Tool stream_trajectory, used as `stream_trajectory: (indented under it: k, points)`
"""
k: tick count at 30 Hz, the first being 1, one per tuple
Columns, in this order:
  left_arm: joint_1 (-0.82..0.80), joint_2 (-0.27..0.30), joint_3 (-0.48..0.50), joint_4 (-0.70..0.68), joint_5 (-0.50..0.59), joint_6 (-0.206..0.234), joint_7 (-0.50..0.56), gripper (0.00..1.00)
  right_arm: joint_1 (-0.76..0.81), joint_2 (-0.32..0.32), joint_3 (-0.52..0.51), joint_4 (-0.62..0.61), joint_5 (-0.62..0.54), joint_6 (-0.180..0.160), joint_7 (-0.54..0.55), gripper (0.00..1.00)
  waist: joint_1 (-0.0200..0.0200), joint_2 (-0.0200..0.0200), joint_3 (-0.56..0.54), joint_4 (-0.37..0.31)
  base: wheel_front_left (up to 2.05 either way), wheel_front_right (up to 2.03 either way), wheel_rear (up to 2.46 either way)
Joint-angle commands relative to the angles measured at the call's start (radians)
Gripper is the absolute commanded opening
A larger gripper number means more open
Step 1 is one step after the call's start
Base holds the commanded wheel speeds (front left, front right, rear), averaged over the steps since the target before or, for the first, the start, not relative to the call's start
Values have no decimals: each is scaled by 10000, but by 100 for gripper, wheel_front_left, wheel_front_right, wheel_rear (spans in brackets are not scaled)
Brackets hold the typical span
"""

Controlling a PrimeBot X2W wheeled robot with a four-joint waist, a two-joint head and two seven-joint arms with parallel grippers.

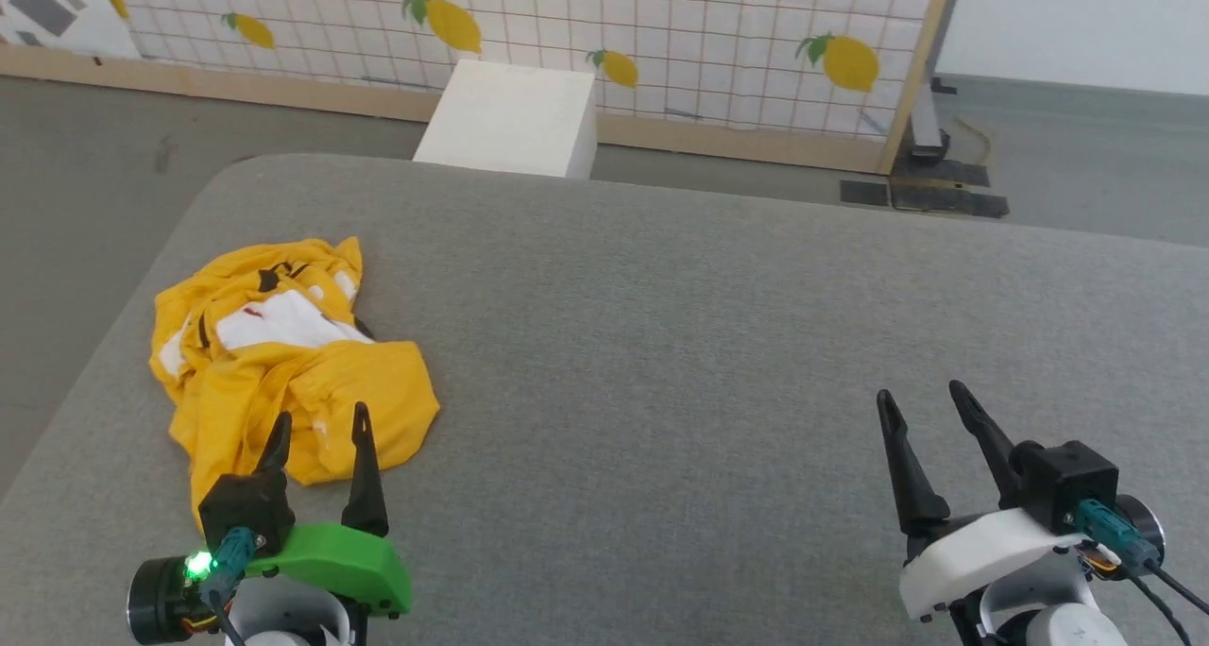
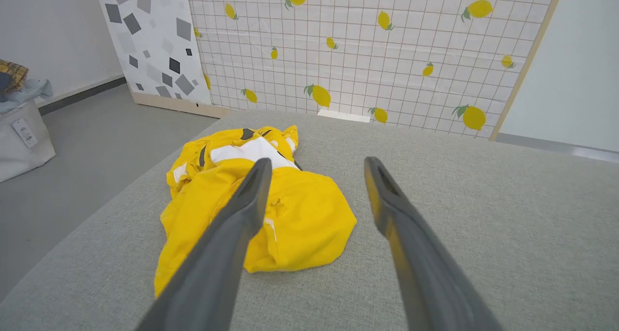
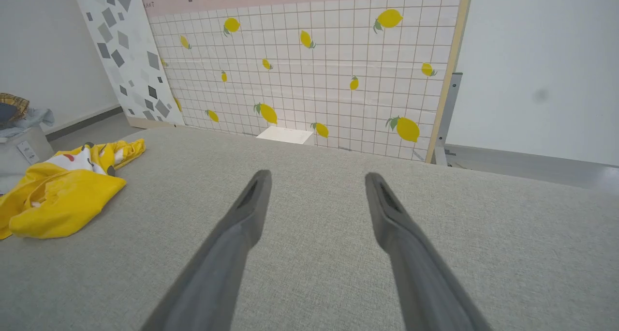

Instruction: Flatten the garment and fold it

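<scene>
Crumpled garment [image 1: 283, 363] on grey cushion [image 1: 680, 325], left side; both grippers empty.
It lay bunched near the cushion's left edge, white-and-black print partly showing. Left gripper [image 1: 321, 413] hung over its near edge, fingers spread wide, gripping nothing. Right gripper [image 1: 919, 391] sat well apart to the right, fingers likewise spread above bare fabric.

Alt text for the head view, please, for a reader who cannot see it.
A crumpled mustard-yellow cotton T-shirt with white patches and black stripes lies at the left of a grey fabric surface. The robot's open left hand points at its near edge; the open right hand is over bare fabric far to the right.
</scene>
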Motion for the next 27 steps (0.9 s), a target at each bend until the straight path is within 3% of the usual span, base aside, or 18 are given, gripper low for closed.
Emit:
stream_trajectory:
  k: [1, 27]
  points:
    - [151, -12, 22, 42, -106, 60, -102, 100, 72, 2, 47, 78, 127, -4, -107, 100, 0, 0, -19, 207, 0, 0, 0]
    - [489, -19, 151, 237, -634, 283, -634, 100, 167, 3, 426, 630, 828, -7, -642, 100, 0, 0, -110, 1572, 0, 0, 0]
